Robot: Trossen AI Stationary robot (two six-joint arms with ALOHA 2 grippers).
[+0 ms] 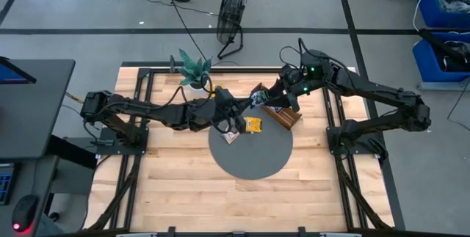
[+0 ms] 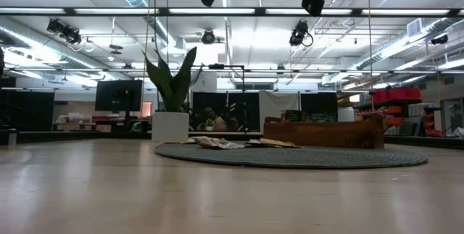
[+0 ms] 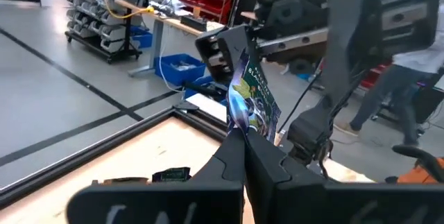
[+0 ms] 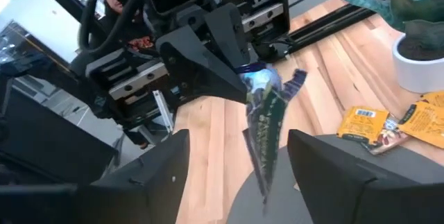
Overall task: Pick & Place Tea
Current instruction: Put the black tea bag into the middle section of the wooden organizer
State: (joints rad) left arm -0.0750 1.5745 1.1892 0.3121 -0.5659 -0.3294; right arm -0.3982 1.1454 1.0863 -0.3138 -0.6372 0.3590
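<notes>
My left gripper (image 1: 250,103) reaches in from the table's left and is shut on a dark blue tea packet (image 1: 258,97), held in the air above the far rim of the round grey mat (image 1: 250,160). My right gripper (image 4: 239,144) is open, with one finger on either side of that packet (image 4: 263,134), not touching it. A yellow packet (image 1: 253,125) and a whitish packet (image 1: 231,138) lie flat on the mat. Two more yellow packets (image 4: 364,123) lie near the plant pot (image 4: 416,68). My left gripper (image 3: 243,144) pinches the dark blue packet by one end (image 3: 243,121) between its two fingers. The fingers come at it about level from the table's left. The packet is lifted clear and sticks out beyond the fingertips toward my right gripper.
The brown wooden tray (image 1: 285,114) stands on the mat's far right rim, just below the right gripper. The potted plant (image 1: 194,70) stands at the far edge behind the left arm. Another dark packet (image 3: 170,175) lies in the tray. The near half of the table (image 1: 242,200) is bare wood.
</notes>
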